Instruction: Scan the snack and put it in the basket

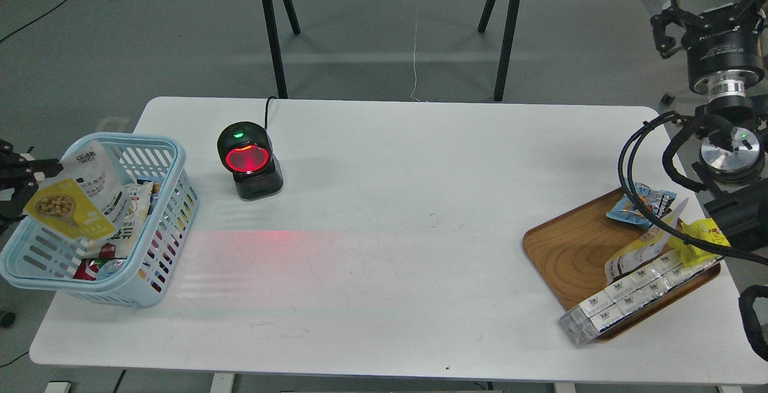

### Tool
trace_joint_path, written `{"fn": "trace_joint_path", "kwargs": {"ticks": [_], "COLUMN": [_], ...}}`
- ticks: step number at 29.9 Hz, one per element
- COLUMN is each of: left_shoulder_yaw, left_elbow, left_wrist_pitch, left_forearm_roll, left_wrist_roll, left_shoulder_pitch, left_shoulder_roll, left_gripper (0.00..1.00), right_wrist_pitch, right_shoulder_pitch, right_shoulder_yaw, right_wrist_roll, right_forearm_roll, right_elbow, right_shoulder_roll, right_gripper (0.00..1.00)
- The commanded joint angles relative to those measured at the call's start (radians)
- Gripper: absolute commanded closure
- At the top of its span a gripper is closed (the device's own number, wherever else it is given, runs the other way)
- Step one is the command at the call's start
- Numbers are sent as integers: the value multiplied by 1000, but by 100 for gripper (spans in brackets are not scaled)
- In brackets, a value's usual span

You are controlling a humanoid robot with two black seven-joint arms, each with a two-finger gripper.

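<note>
- One view only, from the head: the snack pouch [69,204], yellow front with its round nut picture, hangs tilted over the near-left part of the light blue basket [153,147], and the left gripper [24,186] at the frame's left edge appears to be pinching the pouch's left corner
- Judged from this, scanning looks done and the step in hand is the drop into the basket; the pouch sits above the rim, not yet resting inside
- Next move calls for letting go of the pouch over the basket's interior, a little inward from the rim so it does not tip out over the left wall; other packets [129,216] already crowd the basket, so it may land on top of them
- Right gripper [687,24] is raised at the far right, well apart from the table [390,201]; its fingers are small and dark, so I cannot tell whether they are spread or closed
- Barcode scanner [249,159] glows red just right of the basket, clear of the drop
- Wooden tray [564,249] at the right holds a small blue packet [639,204], a yellow packet [699,237] and a long row of white packs [630,294]; none stands in the way
</note>
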Motion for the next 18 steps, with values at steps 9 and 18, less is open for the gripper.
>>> {"fn": "trace_joint_path", "kwargs": {"ticks": [9,18], "left_shoulder_yaw": [-82,-206], "left_elbow": [10,211], "left_wrist_pitch": [-11,-39], "left_forearm_roll": [-271,-779], "left_wrist_roll": [0,0], "left_shoulder_pitch": [-14,-12], "left_shoulder_roll": [-50,-289], "left_gripper": [23,6], "right_wrist_pitch": [0,0], "right_shoulder_pitch": [7,78], "right_shoulder_yaw": [-7,-18], "right_wrist_roll": [0,6], "right_forearm_roll": [-3,-11], "right_elbow": [0,-2], "right_shoulder_roll": [-2,-14], "right_gripper": [1,1]}}
